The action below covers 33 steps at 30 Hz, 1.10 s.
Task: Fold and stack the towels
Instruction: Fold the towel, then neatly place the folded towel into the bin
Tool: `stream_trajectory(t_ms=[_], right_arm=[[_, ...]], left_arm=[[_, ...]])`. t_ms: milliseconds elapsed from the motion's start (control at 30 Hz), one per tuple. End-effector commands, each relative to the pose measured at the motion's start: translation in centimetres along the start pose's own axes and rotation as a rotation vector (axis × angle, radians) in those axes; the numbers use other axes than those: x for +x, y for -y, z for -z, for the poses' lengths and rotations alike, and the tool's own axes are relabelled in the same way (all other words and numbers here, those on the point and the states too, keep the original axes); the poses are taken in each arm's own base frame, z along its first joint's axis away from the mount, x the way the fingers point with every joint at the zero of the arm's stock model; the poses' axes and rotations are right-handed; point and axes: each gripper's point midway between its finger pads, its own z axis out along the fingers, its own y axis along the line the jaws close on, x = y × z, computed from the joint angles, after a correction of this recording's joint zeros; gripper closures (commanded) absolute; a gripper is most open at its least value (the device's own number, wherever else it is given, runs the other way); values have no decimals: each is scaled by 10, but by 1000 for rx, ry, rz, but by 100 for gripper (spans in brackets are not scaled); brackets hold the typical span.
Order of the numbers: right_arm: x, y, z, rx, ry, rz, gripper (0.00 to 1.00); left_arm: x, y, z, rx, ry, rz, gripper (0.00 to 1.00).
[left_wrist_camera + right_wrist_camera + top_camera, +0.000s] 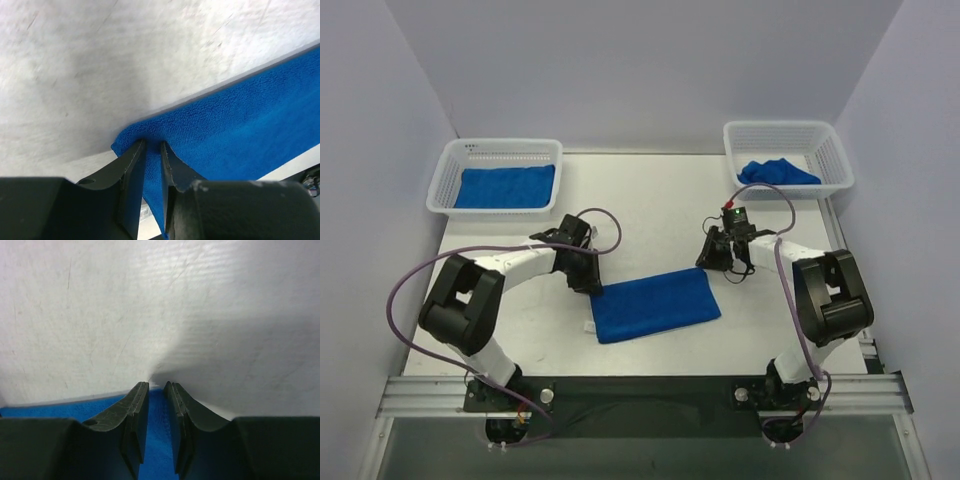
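Note:
A blue towel (pixel 655 305) lies folded in a rectangle on the table between the arms. My left gripper (pixel 588 278) is at its far left corner. In the left wrist view the left gripper (pixel 152 145) is shut on that bunched corner of the towel (pixel 240 130). My right gripper (pixel 713 258) is at the far right corner. In the right wrist view the right gripper (pixel 156 386) is nearly closed, with the towel's edge (pixel 158 440) in the narrow gap. A folded blue towel (pixel 505 187) lies in the left basket. A crumpled blue towel (pixel 778 172) lies in the right basket.
The white left basket (pixel 445 175) stands at the back left and the white right basket (pixel 832 150) at the back right. Purple cables loop over both arms. A metal rail (pixel 640 392) runs along the near edge.

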Motion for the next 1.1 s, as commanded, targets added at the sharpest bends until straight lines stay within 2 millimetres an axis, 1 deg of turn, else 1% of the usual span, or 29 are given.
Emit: stream_trajectory(t_ms=[0, 33, 100, 133, 200, 233, 267, 300, 333, 367, 400, 433, 467, 500, 533, 567, 600, 633, 667, 700, 767, 800, 833, 867, 900, 933, 1000, 1033, 1067], right_arm=[[-12, 31, -9, 99, 3, -16, 76], [-17, 32, -9, 104, 11, 3, 76], [-24, 35, -3, 131, 13, 25, 76], [-37, 28, 4, 122, 43, 44, 76], [-44, 25, 15, 128, 49, 90, 75], [-55, 12, 28, 108, 90, 120, 74], [-56, 11, 36, 119, 93, 161, 71], [-57, 5, 43, 116, 103, 193, 69], [-62, -4, 56, 107, 132, 220, 67], [-55, -19, 63, 95, 122, 273, 58], [-57, -28, 74, 97, 152, 322, 53], [-54, -35, 80, 99, 159, 355, 48], [-39, -58, 84, 73, 145, 430, 39], [-32, -69, 88, 57, 145, 475, 34], [-22, -82, 91, 42, 144, 517, 31], [-6, -103, 94, 24, 139, 589, 24], [8, -115, 93, 12, 126, 640, 21], [16, -124, 93, 10, 125, 676, 20], [28, -132, 92, 4, 110, 710, 18], [53, -155, 91, -35, 86, 784, 18], [76, -171, 87, -48, 67, 862, 18], [93, -190, 91, -79, 65, 918, 18], [108, -192, 80, -65, 32, 963, 18], [117, -198, 78, -67, 18, 1000, 18], [126, -203, 76, -69, 9, 1028, 18], [143, -214, 72, -82, -6, 1079, 18], [153, -220, 67, -68, -3, 1148, 19], [162, -226, 63, -65, 0, 1183, 20], [166, -228, 60, -60, -1, 1205, 23]], left_arm=[[-26, 12, -15, 28, 58, -20, 71], [-35, 20, -13, 44, 77, -25, 70], [-43, 28, -10, 62, 90, -28, 69], [-47, 30, -6, 64, 101, -28, 68], [-61, 38, 10, 70, 151, -33, 64], [-64, 40, 18, 67, 164, -35, 61], [-69, 43, 27, 70, 191, -38, 57], [-76, 45, 43, 67, 244, -39, 46], [-78, 44, 54, 62, 268, -35, 41], [-80, 43, 63, 58, 294, -31, 35], [-85, 43, 84, 57, 360, -38, 25], [-85, 36, 95, 37, 381, -34, 21], [-86, 32, 105, 25, 412, -38, 15], [-86, 27, 124, 17, 468, -43, 10], [-82, 19, 132, 6, 479, -33, 3], [-85, 5, 143, -8, 505, 3, 2], [-78, -1, 154, 6, 530, 15, 3], [-73, -10, 159, 0, 530, 38, 3], [-74, -26, 167, -10, 553, 85, 3], [-68, -30, 175, -1, 576, 93, 3], [-54, -53, 173, -67, 566, 140, 3], [-50, -63, 178, -102, 594, 155, 2], [-43, -67, 176, -113, 576, 159, 3], [-36, -72, 171, -125, 559, 155, 3], [-33, -75, 171, -134, 559, 130, 3], [-31, -81, 169, -160, 560, 134, 2], [-24, -89, 161, -185, 546, 150, 3], [-24, -93, 159, -194, 546, 159, 2], [-21, -97, 155, -204, 537, 167, 3]])
